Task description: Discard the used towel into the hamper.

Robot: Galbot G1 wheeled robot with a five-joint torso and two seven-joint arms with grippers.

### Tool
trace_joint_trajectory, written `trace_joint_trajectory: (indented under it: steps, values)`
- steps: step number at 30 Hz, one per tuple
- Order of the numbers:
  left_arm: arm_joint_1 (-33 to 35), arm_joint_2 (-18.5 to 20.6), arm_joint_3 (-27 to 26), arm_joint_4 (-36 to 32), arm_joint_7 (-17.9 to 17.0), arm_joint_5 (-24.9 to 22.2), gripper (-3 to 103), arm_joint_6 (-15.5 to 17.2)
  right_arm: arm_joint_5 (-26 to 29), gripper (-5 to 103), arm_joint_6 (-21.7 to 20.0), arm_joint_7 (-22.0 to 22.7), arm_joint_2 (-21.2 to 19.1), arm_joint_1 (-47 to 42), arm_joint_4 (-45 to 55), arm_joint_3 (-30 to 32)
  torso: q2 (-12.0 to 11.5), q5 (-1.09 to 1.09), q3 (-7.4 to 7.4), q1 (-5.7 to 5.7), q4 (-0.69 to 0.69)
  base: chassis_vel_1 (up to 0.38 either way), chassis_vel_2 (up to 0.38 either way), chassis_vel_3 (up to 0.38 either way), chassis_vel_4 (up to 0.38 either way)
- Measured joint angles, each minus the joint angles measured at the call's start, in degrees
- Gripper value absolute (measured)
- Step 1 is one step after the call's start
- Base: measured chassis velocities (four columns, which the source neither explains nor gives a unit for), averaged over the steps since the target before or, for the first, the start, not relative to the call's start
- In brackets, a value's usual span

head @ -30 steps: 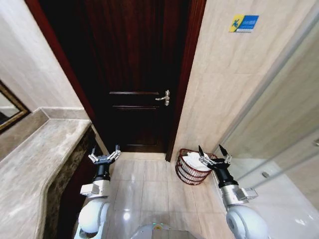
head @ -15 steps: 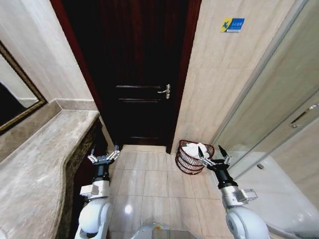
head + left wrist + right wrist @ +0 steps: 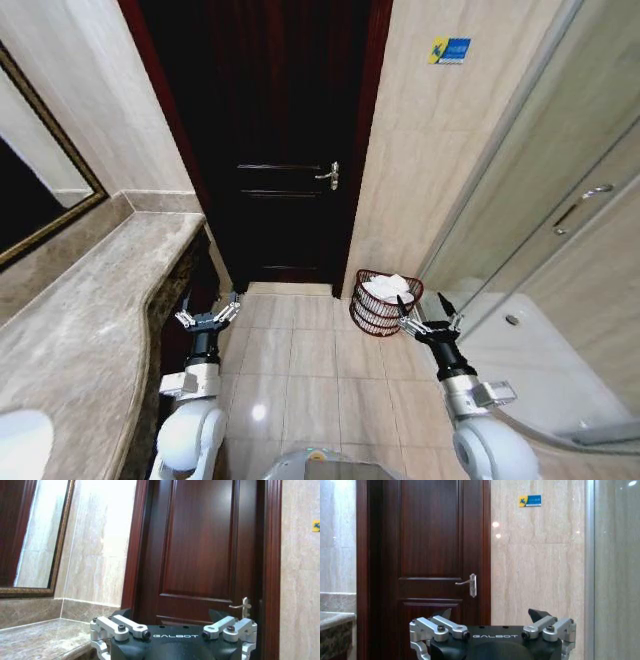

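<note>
Tiled floor holds hamper (image 3: 386, 301) just beyond right hand (image 3: 429, 309).

We are in a bathroom, as shown by the marble vanity counter (image 3: 90, 320) under a framed mirror (image 3: 40, 190), the glass shower enclosure (image 3: 560, 250) on the right, beige wall tiles, a glossy tiled floor (image 3: 310, 370), a dark wooden door (image 3: 280, 150) and a hamper (image 3: 385, 300) holding white towels.
</note>
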Motion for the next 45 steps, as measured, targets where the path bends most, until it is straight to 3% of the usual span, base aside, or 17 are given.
trace_joint_trajectory:
  steps: [23, 45]
  values:
    - [-0.1, -0.2, 0.2, -0.3, 0.2, 0.2, 100, -0.1, 0.0, 100, 1.6, -1.8, 0.1, -0.9, -0.3, -0.2, 0.0, 0.0, -0.04, -0.05, 0.0, 0.144, -0.138, -0.142, 0.139]
    - [0.3, -0.1, 0.2, -1.0, -0.5, 1.4, 100, 1.4, -1.8, 100, -0.1, -1.3, 0.0, 0.1, -0.6, 0.5, -0.1, 0.0, -0.04, -0.02, -0.01, 0.005, -0.005, -0.006, 0.006]
